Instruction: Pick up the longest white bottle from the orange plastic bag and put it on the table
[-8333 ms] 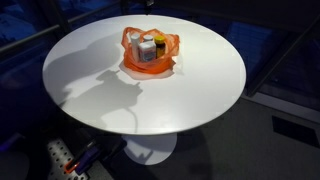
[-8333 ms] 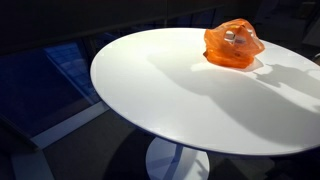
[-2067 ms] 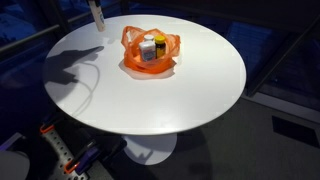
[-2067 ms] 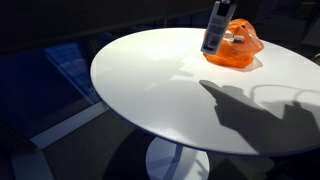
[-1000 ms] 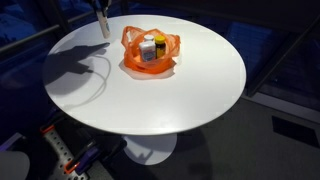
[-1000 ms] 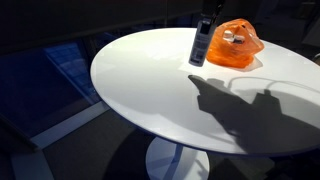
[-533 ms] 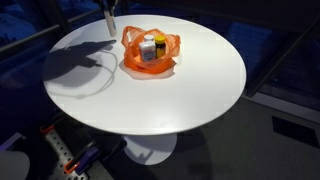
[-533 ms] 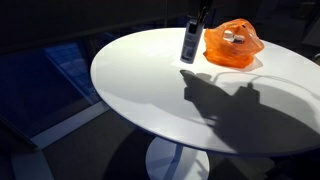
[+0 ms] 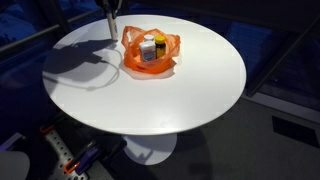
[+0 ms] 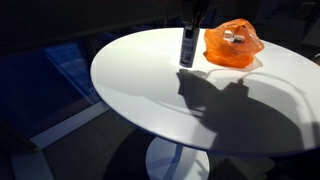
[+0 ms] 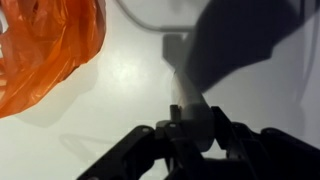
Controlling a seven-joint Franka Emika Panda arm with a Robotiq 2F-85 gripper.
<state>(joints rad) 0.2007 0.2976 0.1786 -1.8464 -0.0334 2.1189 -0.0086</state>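
Gripping the longest white bottle (image 10: 187, 48) near its top, the gripper (image 10: 193, 28) hangs over the far part of the table (image 10: 150, 95), its jaws closed on the bottle's sides. The bottle is upright, outside the orange plastic bag (image 10: 233, 45) and just beside it, with a narrow strip of bare white top between the two. Its base is at the surface or barely above it; contact cannot be told.

In an exterior view the bottle (image 9: 111, 30) and gripper (image 9: 108, 16) sit close to the table's (image 9: 150, 100) far rim, with the bag (image 9: 150, 52) to one side of them. The bag's handles stand up, and shorter bottles (image 9: 152, 47) sit inside it.

The wrist view looks down along the bottle (image 11: 185, 80) from between the dark fingers (image 11: 150, 140) of the gripper (image 11: 188, 122). The bag's crinkled orange edge (image 11: 50, 50) is off to one side, apart from the bottle. White tabletop (image 11: 110, 110) fills the space between them.

Away from the bag, the table top is open and smooth, a broad sweep running to the near rim in both exterior views. Only the arm's shadow (image 10: 225, 100) crosses it. Beyond the rim the floor is dark.
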